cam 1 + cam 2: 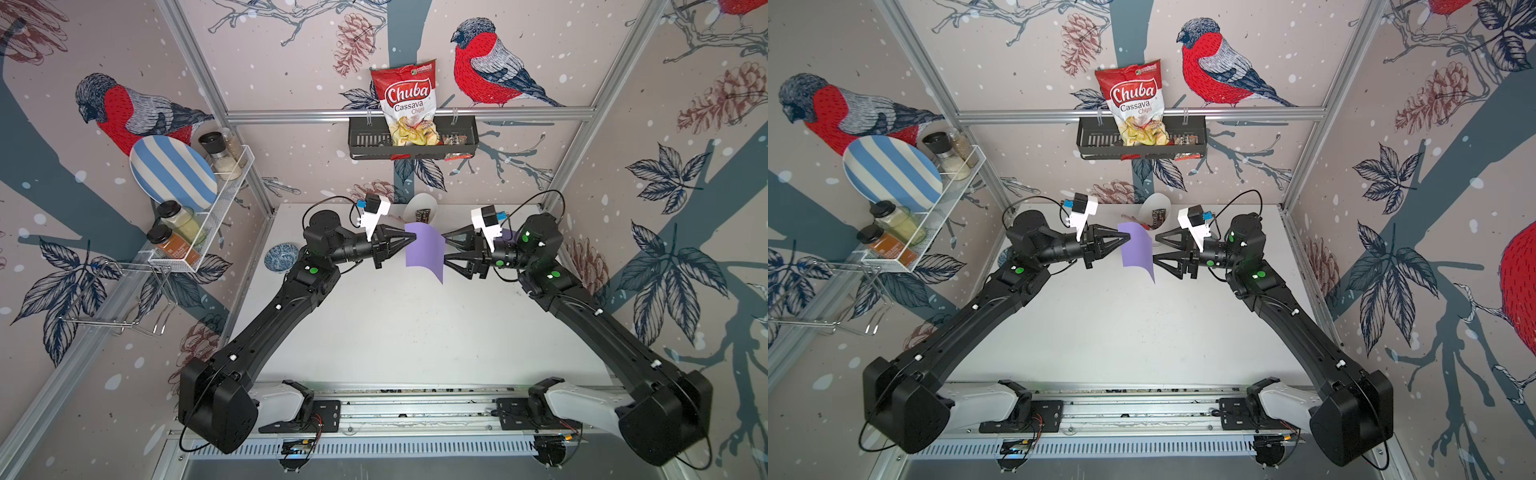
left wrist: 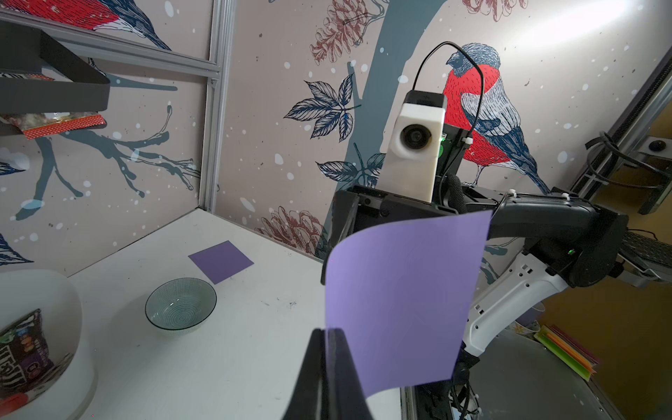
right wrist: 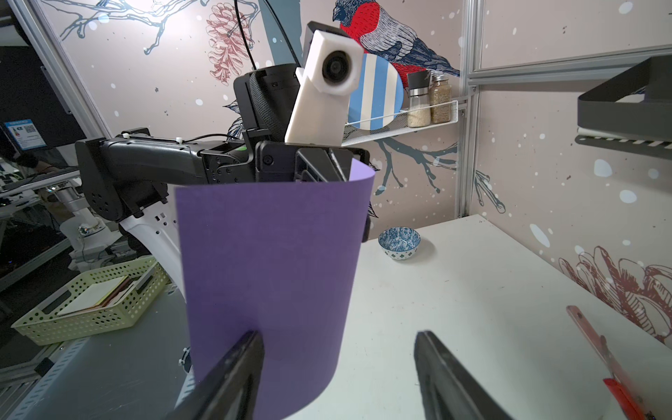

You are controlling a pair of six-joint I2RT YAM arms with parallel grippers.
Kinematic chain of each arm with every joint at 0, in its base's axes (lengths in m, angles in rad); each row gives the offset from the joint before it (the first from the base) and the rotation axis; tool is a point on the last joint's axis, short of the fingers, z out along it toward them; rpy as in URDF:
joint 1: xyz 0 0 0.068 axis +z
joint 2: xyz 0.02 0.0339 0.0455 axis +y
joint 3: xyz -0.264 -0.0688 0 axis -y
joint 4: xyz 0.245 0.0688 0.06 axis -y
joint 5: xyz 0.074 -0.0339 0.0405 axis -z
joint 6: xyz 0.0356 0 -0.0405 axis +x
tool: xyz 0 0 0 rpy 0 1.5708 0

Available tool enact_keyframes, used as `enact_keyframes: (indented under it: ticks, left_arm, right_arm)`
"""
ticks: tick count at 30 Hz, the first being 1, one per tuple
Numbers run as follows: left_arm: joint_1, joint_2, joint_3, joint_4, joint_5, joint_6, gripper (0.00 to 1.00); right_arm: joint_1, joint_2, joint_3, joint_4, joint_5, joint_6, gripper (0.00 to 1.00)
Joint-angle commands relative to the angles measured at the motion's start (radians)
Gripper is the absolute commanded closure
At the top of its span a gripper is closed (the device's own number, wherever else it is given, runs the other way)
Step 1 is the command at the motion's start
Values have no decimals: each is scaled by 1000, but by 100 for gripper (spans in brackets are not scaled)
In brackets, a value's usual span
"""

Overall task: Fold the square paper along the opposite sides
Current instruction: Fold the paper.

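Observation:
A purple square paper (image 1: 424,251) (image 1: 1136,249) hangs curved in the air above the far middle of the table. My left gripper (image 1: 413,237) (image 1: 1128,237) (image 2: 329,332) is shut on one edge of the paper (image 2: 400,302). My right gripper (image 1: 444,250) (image 1: 1155,248) (image 3: 338,334) faces it from the opposite side, open and holding nothing. In the right wrist view one fingertip (image 3: 254,336) overlaps the paper (image 3: 269,262) near its free edge and the other stands off over the table. I cannot tell whether it touches.
A second purple sheet (image 2: 221,261) lies flat near the far right corner, beside a glass bowl (image 2: 180,304). A blue patterned bowl (image 1: 281,257) sits at the left edge. A white bowl of sweets (image 1: 420,208) and a red-handled tool (image 3: 596,345) lie behind the grippers.

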Motion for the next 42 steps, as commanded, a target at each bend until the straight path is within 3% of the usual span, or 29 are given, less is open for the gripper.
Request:
enact_keyframes:
  ticks: [1,18,29,42]
  left_arm:
    - [1,0,8,-5,-24,29,100]
    - [-2,6,4,-7,-17,35,100]
    - [-14,-1,8,-6,68,28,100]
    - [-14,20,9,14,122,12,100]
  right_arm:
    - [12,-4,-1,-12,-1,-22,30]
    - [73,61,43,-28,25,-36,28]
    - [89,129,73,-24,34,-39,27]
    - [100,146,72,-15,24,-36,34]
